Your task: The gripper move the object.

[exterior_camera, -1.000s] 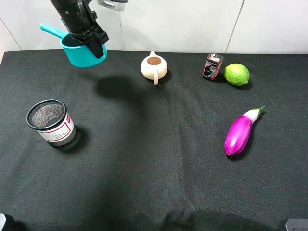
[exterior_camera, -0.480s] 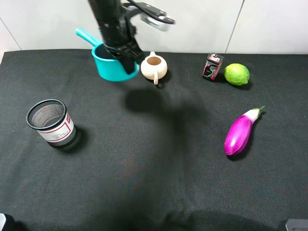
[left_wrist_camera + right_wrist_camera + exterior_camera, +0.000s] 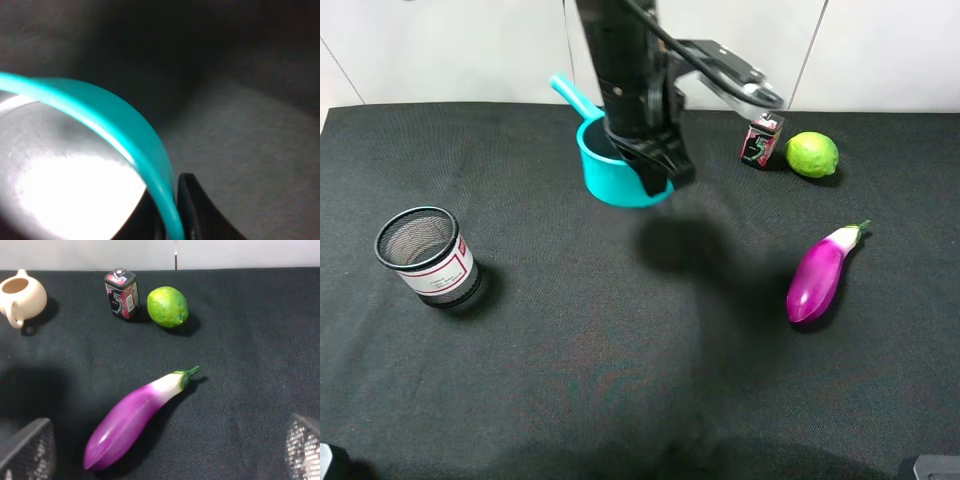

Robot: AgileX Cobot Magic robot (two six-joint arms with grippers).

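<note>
The teal saucepan (image 3: 612,172) hangs in the air above the black cloth, near the back middle, with its long handle (image 3: 570,98) pointing to the back left. My left gripper (image 3: 655,165) is shut on the pan's rim at its right side and holds it up. In the left wrist view the teal rim (image 3: 125,130) runs between my dark fingers (image 3: 192,200), with the grey inside of the pan beside it. My right gripper (image 3: 162,455) is open and empty, its two fingers wide apart high above the table.
A black mesh cup (image 3: 425,255) stands at the left. A purple eggplant (image 3: 818,275), a lime (image 3: 812,154) and a small dark box (image 3: 761,138) lie at the right. A cream teapot (image 3: 17,292) is hidden behind my arm in the exterior view.
My left gripper has carried the saucepan to the right and a little forward, from the back left to in front of the teapot. The right arm has not moved.
</note>
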